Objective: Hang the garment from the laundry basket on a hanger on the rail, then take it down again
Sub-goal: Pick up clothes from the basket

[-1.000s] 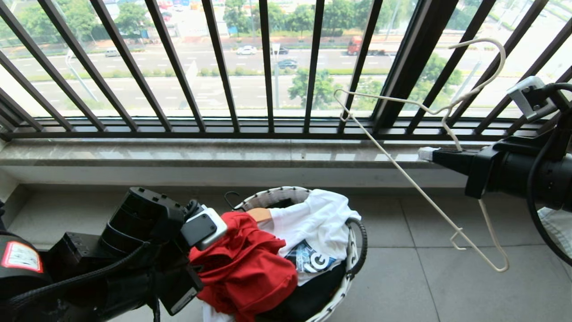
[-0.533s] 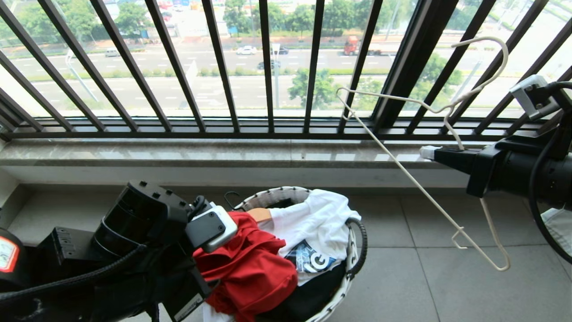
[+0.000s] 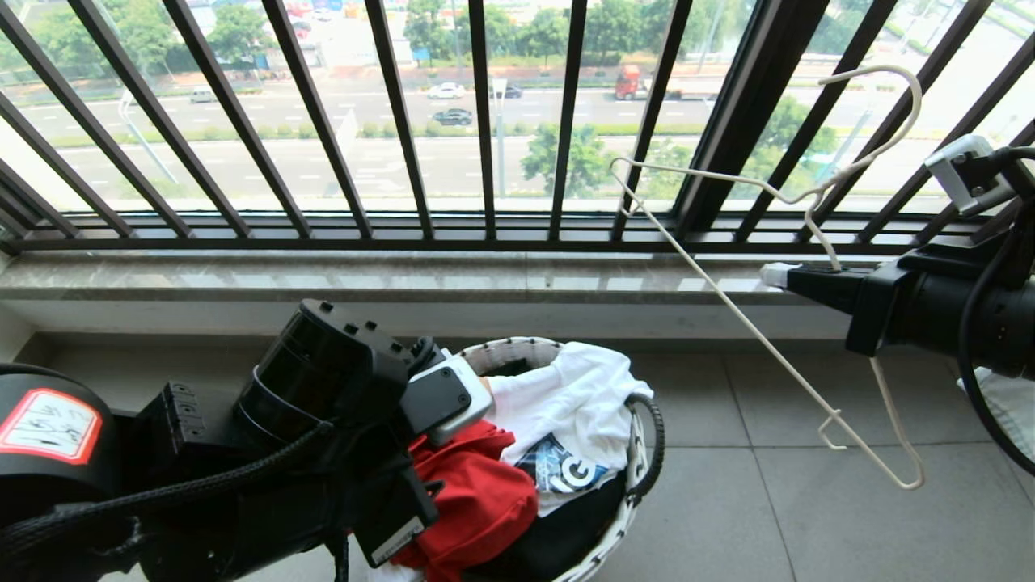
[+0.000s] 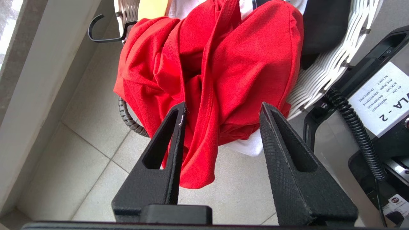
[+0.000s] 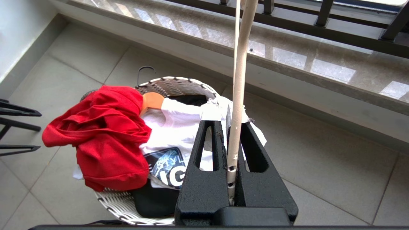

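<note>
support: tiled floor (image 3: 768, 517) | on it: laundry basket (image 3: 517, 352)

floor tiles (image 3: 768, 517) free; window railing (image 3: 485, 121) blocks.

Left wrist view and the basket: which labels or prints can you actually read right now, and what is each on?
"VLA - 2": white label on the robot's black body; smaller lines beside it too small to read.
"IG": big white letters of the print on the white T-shirt; smaller word above unreadable.
Red-edged sticker on the left arm: handwriting illegible.
Small sticker: too small to read.
</note>
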Motion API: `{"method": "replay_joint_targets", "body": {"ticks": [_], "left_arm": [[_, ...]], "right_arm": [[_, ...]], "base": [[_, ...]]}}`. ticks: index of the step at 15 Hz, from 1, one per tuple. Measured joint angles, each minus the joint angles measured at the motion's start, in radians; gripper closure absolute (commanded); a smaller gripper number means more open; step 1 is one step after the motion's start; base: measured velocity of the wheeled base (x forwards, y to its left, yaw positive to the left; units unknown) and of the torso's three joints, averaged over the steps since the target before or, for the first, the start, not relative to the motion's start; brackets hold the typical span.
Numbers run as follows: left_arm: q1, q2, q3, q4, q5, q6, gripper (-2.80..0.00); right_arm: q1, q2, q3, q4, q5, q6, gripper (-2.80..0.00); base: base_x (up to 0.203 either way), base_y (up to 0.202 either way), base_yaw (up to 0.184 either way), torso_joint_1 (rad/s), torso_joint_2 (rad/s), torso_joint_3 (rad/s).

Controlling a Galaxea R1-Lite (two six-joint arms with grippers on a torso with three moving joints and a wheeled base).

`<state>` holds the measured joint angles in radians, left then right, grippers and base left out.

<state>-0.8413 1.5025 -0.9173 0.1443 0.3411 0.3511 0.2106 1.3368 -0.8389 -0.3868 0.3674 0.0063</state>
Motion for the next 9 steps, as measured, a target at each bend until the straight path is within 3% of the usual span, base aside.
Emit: {"method": "replay_joint_targets", "body": {"ticks": [2, 7, 9], "left_arm": [[0.023, 0.024, -0.004, 0.026, 0.002, 0.014, 0.00], [0.118, 0.048, -0.016, 0.090, -0.001, 0.145, 0.00], [0.134, 0.066, -0.015, 0.108, 0.000, 0.159, 0.00]], "right_arm": [[-0.001, 0.000, 0.000, 0.000, 0.000, 0.000, 0.00], [-0.001, 0.000, 0.000, 0.000, 0.000, 0.000, 0.00], [-0.001, 0.000, 0.000, 0.001, 0.000, 0.000, 0.00]], "base": [[0.000, 0.000, 0.000, 0.000, 0.00, 0.000], [0.000, 0.000, 0.000, 0.000, 0.00, 0.000], [0.000, 0.000, 0.000, 0.000, 0.00, 0.000]]}}
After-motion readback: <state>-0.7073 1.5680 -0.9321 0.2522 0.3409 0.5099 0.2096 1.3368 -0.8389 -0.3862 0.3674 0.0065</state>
